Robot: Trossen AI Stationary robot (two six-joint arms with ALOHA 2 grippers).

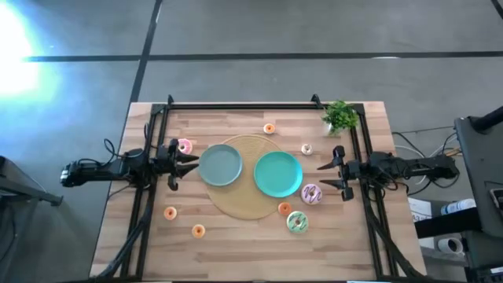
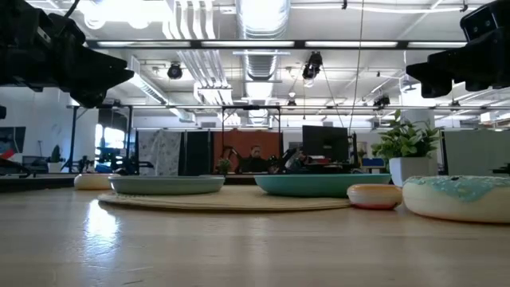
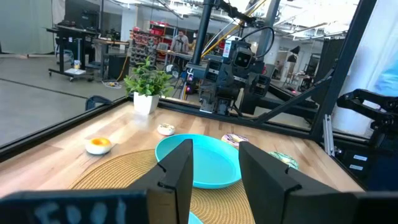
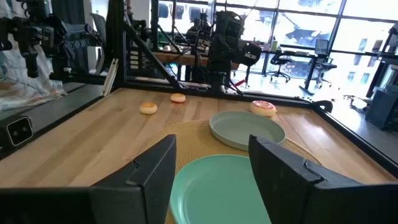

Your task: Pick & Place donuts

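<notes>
Several small toy donuts lie flat on the wooden table: a pink one [image 1: 185,146] by my left gripper, orange ones at the far side [image 1: 269,129], near left [image 1: 170,211] [image 1: 198,230] and by the mat's near right edge [image 1: 284,208], a cream one [image 1: 306,148], a lilac one [image 1: 311,193] and a green one [image 1: 297,222]. My left gripper [image 1: 189,161] hovers open at the left edge of the grey-blue plate [image 1: 220,166]. My right gripper [image 1: 324,174] hovers open just right of the teal plate [image 1: 277,174]. Neither holds anything.
Both plates rest on a round woven mat [image 1: 250,178]. A small potted plant [image 1: 340,117] stands at the far right corner. A black frame [image 1: 240,106] runs along the table's far and side edges. Bare wood lies along the near edge.
</notes>
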